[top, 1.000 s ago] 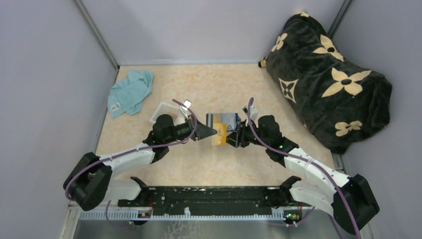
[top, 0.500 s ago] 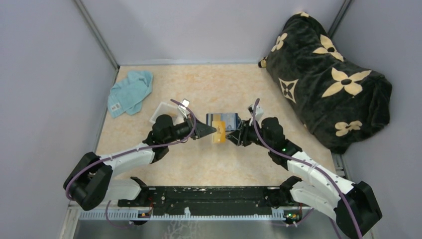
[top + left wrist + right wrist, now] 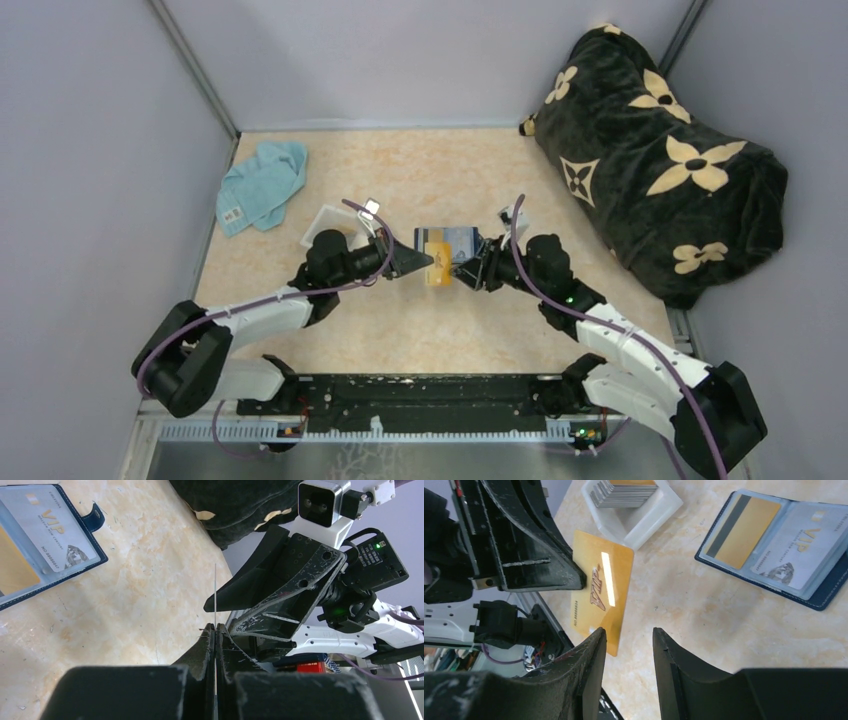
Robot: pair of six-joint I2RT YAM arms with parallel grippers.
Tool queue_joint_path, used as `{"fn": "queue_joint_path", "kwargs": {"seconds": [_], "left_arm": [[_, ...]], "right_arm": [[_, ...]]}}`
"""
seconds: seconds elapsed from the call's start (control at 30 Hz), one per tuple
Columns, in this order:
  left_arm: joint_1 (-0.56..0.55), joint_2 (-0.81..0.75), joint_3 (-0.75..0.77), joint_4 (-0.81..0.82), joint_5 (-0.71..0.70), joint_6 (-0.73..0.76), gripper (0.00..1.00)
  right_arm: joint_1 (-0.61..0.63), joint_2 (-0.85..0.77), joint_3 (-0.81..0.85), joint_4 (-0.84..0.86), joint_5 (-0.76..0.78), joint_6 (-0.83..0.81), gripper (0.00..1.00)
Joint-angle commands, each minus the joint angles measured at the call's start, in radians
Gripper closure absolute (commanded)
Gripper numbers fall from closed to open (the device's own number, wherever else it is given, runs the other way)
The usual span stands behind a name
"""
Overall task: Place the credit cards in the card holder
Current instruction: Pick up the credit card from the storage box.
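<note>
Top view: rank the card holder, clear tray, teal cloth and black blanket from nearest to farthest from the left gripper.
From the left gripper:
1. card holder, just past its tips
2. clear tray, beside its wrist
3. teal cloth, far left
4. black blanket, far right

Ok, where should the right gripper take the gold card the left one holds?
Probably its free end, coming from opposite the left gripper, a finger on each flat face: the gold card is held face-up with that end bare.

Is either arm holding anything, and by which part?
The left gripper pinches a gold card by one edge; the right gripper is open, holding nothing.
</note>
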Motion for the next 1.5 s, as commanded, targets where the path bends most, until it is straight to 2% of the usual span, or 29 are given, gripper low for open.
{"fn": "queue_joint_path", "kwargs": {"seconds": [0.0,0.3,0.4,0.5,0.63,0.7,0.87,0.9,0.93,0.97,1.0,1.17,1.33,1.47], "left_arm": [[0.008,0.028,-0.010,0.089,0.045,-0.020,1.00],[0.020,0.086,-0.002,0.197,0.118,-0.072,1.00],[0.023,0.104,0.003,0.217,0.130,-0.087,1.00],[0.028,0.128,-0.001,0.264,0.146,-0.112,1.00],[0.034,0.164,-0.001,0.311,0.165,-0.141,1.00],[0.039,0.181,-0.005,0.332,0.170,-0.159,1.00],[0.050,0.226,-0.005,0.375,0.177,-0.198,0.88],[0.053,0.233,-0.004,0.375,0.176,-0.200,0.78],[0.056,0.239,-0.001,0.368,0.174,-0.203,0.63],[0.063,0.243,-0.002,0.358,0.168,-0.205,0.54],[0.073,0.242,-0.006,0.345,0.148,-0.207,0.50],[0.127,0.203,-0.045,0.234,0.014,-0.208,0.39],[0.134,0.139,0.030,-0.154,-0.155,-0.072,0.41],[0.133,0.143,0.091,-0.303,-0.238,0.007,0.48]], "right_arm": [[-0.005,0.025,0.013,0.122,-0.053,0.041,0.60],[-0.012,0.095,0.012,0.225,-0.110,0.087,0.61],[-0.017,0.109,0.007,0.259,-0.133,0.105,0.64],[-0.025,0.128,-0.002,0.302,-0.159,0.126,0.74],[-0.040,0.151,-0.017,0.390,-0.196,0.167,1.00],[-0.044,0.162,-0.019,0.428,-0.210,0.187,1.00],[-0.053,0.189,-0.003,0.473,-0.223,0.225,1.00],[-0.053,0.195,0.004,0.472,-0.224,0.226,1.00],[-0.054,0.197,0.011,0.469,-0.224,0.227,1.00],[-0.056,0.197,0.018,0.459,-0.222,0.227,1.00],[-0.060,0.196,0.024,0.446,-0.218,0.223,1.00],[-0.074,0.182,0.089,0.271,-0.140,0.139,1.00],[-0.074,0.251,0.243,-0.079,0.067,0.011,1.00],[-0.075,0.375,0.370,-0.249,0.222,-0.044,1.00]]}}
